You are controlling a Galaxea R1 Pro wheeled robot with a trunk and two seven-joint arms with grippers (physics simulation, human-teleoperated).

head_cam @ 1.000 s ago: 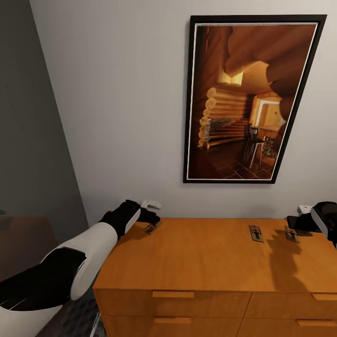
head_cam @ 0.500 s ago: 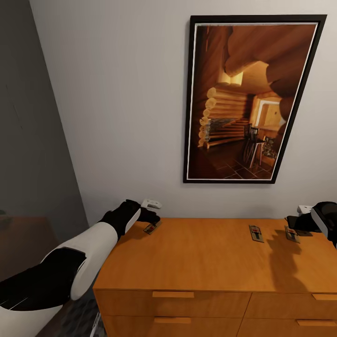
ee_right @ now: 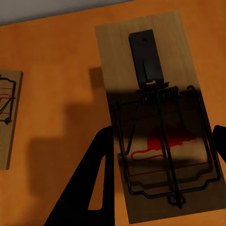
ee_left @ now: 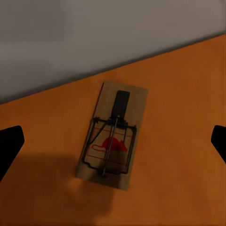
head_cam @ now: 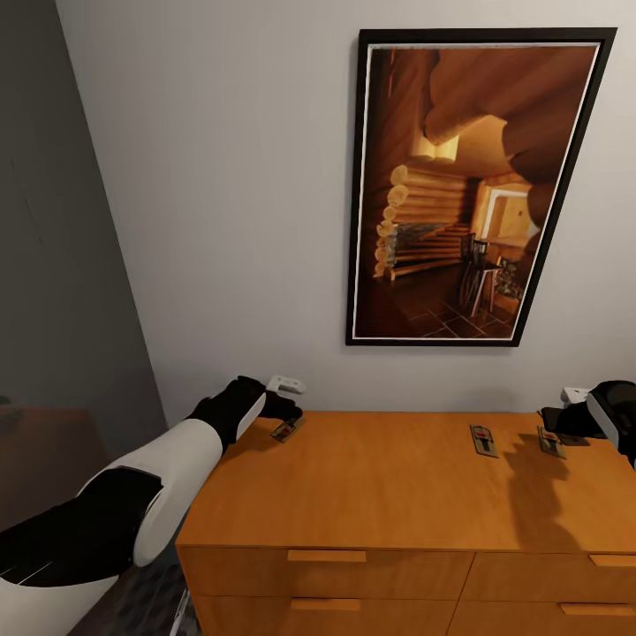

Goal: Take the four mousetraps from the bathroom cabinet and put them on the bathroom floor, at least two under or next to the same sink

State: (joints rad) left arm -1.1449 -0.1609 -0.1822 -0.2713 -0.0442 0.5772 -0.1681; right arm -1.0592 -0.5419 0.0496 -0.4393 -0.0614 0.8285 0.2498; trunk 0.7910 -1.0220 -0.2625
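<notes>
I have both arms reaching over the low orange-brown wooden cabinet [head_cam: 397,477], the left lined up on and the right holding one of the small flat brown wooden mousetraps with wire springs. From the head view, one trap [head_cam: 284,430] lies near the cabinet top's left back corner, about ten o'clock from its middle, directly under my left gripper [head_cam: 284,408]. Two more sit toward two o'clock: a middle trap [head_cam: 482,439] and a right-hand trap [head_cam: 551,442] beside my right gripper [head_cam: 565,419].

In the left wrist view the trap [ee_left: 112,136] is centred between fingertips [ee_left: 9,146] spread wide and holding nothing. The right wrist view shows the trap [ee_right: 157,117] large and close, a finger [ee_right: 94,188] at each long edge, closed on it and holding it raised off the cabinet top; the neighbouring trap [ee_right: 8,117] lies well apart.

To do this well, I judge I should lower my left gripper straight down, keep the fingers square to the long edges, close on the wooden base rather than the wire, and lift level before turning toward the bathroom floor.
</notes>
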